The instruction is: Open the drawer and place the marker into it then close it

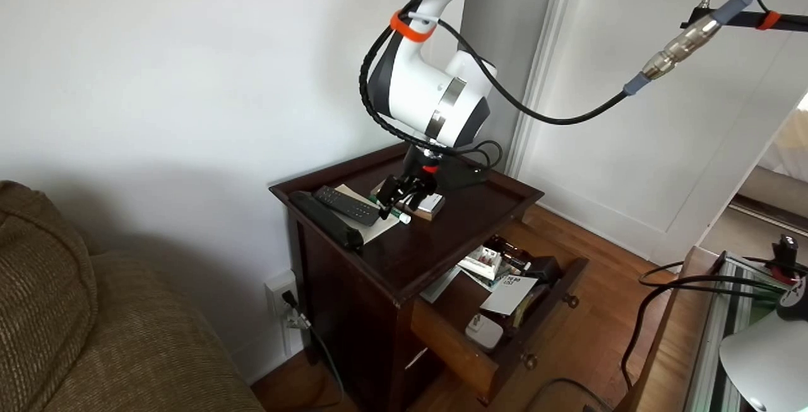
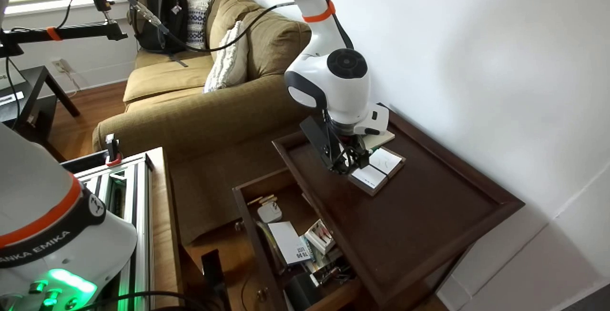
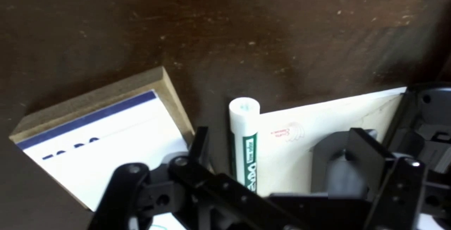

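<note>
With its fingers spread, the gripper is held low over the worktop, and the green-and-white marker is seen between them. A white notepad is set near the gripper; lower and off to one side, the drawer is seen open.

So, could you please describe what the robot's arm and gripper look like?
The Franka Panda arm is white with dark grey panels, orange bands and black cables; its base's black band visibly reads "ANKA EMIKA". The black gripper has angular, jointed jaws with screw heads.
</note>
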Robot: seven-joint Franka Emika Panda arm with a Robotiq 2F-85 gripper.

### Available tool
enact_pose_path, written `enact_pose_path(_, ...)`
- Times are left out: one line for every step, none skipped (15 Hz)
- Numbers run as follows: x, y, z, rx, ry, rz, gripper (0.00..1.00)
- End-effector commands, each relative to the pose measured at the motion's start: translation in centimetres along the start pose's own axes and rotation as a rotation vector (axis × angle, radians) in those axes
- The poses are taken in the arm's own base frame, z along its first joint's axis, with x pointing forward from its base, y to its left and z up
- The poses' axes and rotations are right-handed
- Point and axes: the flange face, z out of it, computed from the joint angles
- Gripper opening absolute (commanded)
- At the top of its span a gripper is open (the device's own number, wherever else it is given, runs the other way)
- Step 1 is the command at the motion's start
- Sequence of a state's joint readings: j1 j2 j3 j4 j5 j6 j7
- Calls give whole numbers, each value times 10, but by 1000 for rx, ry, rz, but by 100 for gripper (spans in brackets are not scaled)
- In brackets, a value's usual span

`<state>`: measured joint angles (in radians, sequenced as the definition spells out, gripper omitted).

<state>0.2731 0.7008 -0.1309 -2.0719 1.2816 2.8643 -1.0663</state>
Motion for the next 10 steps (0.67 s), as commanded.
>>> enact_pose_path(-9,21,-5,-57,-3,15,100)
enact_pose_path(-9,26,-5,-64,-2,19,100)
enact_pose_path(-6,26,-5,-60,2,15,100)
enact_pose_path(-5,26,-5,-60,4,11,100)
enact_pose_path(-3,26,-3,-66,6,8,100)
enact_pose_path(0,25,-3,-65,7,4,100)
enact_pose_path(1,23,-2,-61,4,-1,100)
enact_pose_path(2,21,1,-57,-2,-8,100)
enact_pose_path(1,20,3,-57,-10,-16,99)
enact_pose_path(0,20,5,-57,-18,-23,75)
